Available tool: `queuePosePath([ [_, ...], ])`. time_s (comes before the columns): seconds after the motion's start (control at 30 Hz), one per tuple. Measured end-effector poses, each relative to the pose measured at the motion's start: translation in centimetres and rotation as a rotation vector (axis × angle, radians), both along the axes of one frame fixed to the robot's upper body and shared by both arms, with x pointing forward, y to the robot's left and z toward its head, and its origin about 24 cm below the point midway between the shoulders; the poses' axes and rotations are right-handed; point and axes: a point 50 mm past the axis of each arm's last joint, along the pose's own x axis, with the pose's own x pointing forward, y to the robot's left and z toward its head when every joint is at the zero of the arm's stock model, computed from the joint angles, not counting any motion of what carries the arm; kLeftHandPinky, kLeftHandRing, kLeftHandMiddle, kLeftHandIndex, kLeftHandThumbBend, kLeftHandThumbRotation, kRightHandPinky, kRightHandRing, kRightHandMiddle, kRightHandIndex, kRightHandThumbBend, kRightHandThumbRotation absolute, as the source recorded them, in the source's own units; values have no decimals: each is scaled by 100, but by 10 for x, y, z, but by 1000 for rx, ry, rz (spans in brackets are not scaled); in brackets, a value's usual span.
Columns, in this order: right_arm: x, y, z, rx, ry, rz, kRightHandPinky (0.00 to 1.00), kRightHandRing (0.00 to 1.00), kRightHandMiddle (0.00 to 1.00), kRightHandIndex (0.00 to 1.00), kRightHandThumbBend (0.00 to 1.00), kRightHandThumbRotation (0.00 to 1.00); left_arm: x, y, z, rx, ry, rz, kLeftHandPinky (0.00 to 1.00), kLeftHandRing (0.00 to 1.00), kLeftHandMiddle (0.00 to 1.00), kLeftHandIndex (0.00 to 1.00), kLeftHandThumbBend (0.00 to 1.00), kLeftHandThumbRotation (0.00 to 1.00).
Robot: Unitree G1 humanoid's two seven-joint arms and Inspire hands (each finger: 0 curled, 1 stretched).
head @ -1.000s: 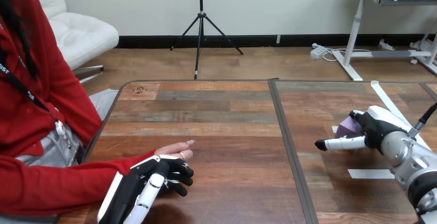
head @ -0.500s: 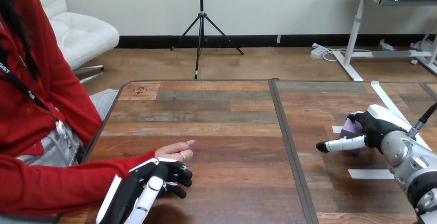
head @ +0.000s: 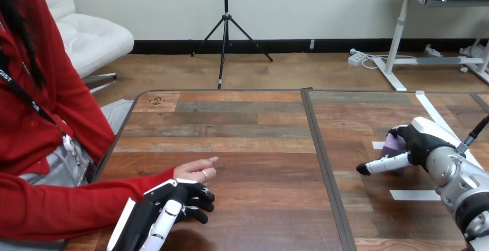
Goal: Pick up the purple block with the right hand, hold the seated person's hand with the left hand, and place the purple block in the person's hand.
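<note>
1. Head view, the step in hand: picking up the block point(head: 394, 143) looks like the current job. The right hand point(head: 424, 142) is at the table's point(head: 259, 147) right side, its dark fingers curled over the block's top and far side, not yet in a grasp. One white finger point(head: 380, 164) sticks out straight to the left, low over the wood.
2. To do this well, I judge that the straight finger should close on the block's near face before any lift, so the block is pinched from two sides and not just hooked from above. Then lift straight up and clear of the white tape strip point(head: 414, 194) before moving left.
3. The left hand point(head: 167, 202) is at the lower left, fingers curled against the near edge of the person's hand point(head: 198, 169), clasping it. That hand is held above the table with its fingers pointing right. It is well apart from the block, so the carry crosses most of the table. The clasp should stay gentle and steady.
4. How the block looks: small, purple, flat-faced with a clear edge, resting on the table, mostly hidden by the right hand. It looks light and rigid, though smooth faces may slip in a loose grasp.
</note>
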Motion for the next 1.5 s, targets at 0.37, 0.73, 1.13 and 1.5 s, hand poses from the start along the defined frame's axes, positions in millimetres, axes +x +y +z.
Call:
queuePosePath([
  [0.37, 0, 0, 0, 4, -14, -10, 70, 78, 83, 83, 88, 25, 0, 0, 0, 2, 0, -6, 48, 57, 58, 55, 55, 81],
  [0.73, 0, 0, 1, 3, -25, -14, 64, 72, 77, 80, 83, 8, 0, 0, 0, 3, 0, -7, 48, 57, 58, 55, 55, 81],
  [1.13, -2, -1, -2, 8, -13, -11, 64, 74, 78, 78, 85, 1, 0, 0, 0, 3, -1, -12, 49, 58, 59, 55, 55, 81],
  [1.5, -1, -2, -1, 9, -15, -9, 59, 66, 72, 75, 75, 0, 0, 1, 1, -4, -4, -12, 49, 58, 59, 55, 56, 81],
])
